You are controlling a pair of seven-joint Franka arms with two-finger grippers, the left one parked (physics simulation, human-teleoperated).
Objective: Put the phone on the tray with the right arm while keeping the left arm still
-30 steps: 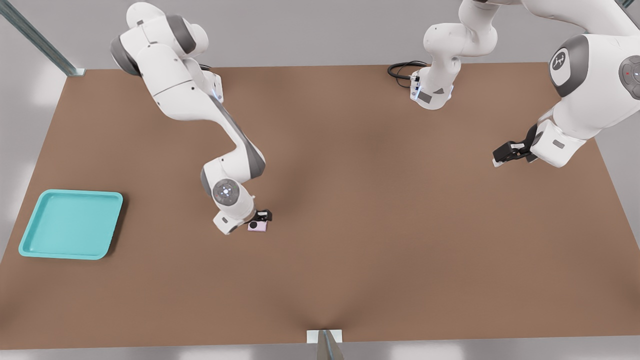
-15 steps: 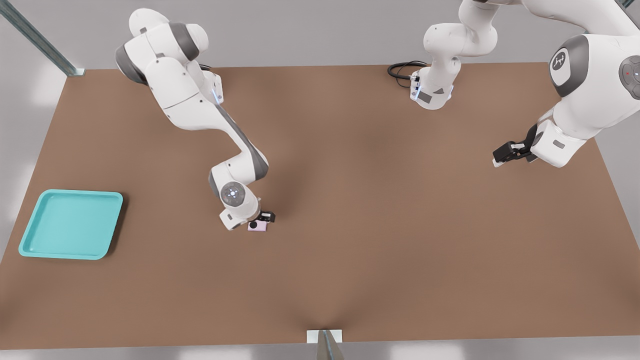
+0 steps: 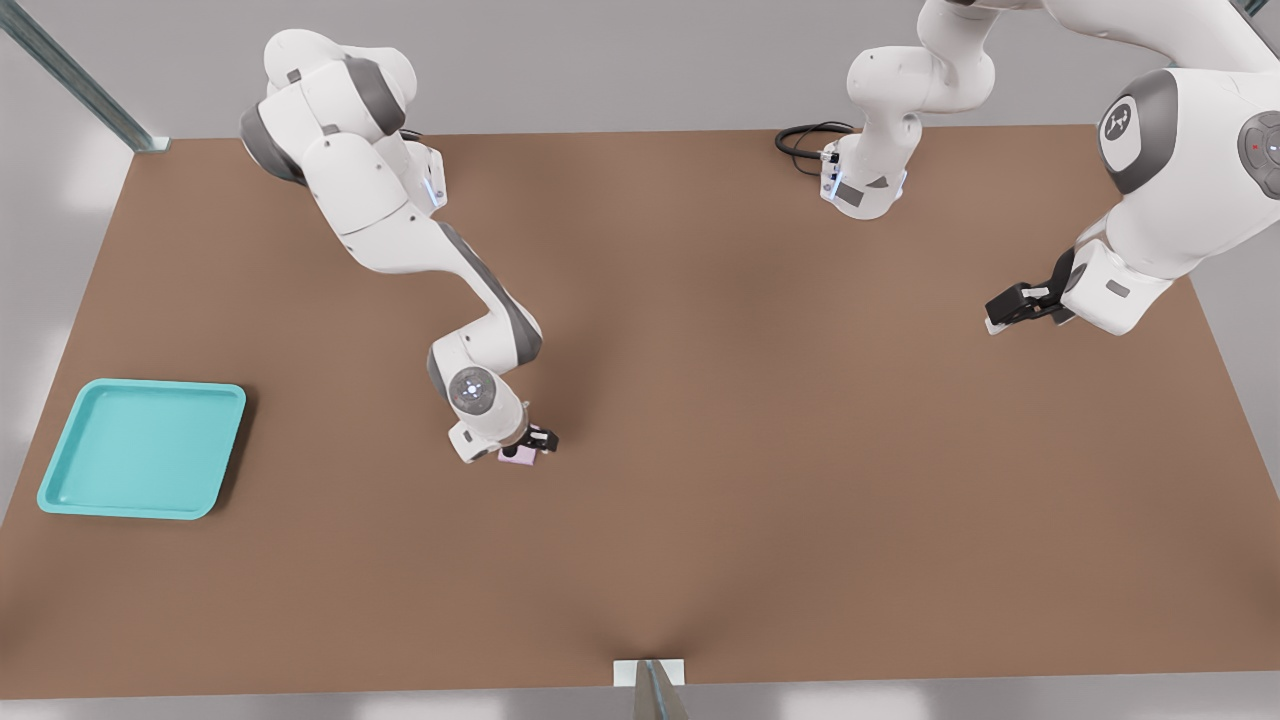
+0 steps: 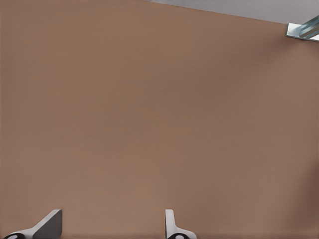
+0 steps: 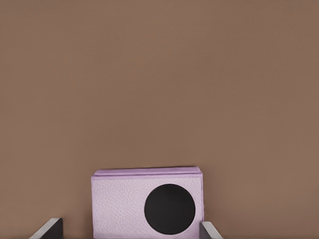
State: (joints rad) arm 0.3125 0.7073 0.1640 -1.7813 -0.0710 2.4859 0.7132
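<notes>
Two dark fingertips [image 5: 49,228] of the right arm's [image 3: 400,225] end effector [image 5: 128,230] stand spread on either side of the phone [image 5: 147,201] in the right wrist view, one just beside its edge and the other with a gap; whether either touches the phone cannot be told. The end effector is open wide enough to straddle the pale lilac body, and nothing is gripped. The phone lies flat on the brown table [image 3: 760,420], one black round circle facing up.

From the front view, the end effector [image 3: 532,446] sits low over the phone [image 3: 517,457], which shows only as a small pink sliver under the black fingers. The turquoise tray [image 3: 143,448] lies well apart from the end effector, toward the front view's left, near the table's edge. It holds nothing.
</notes>
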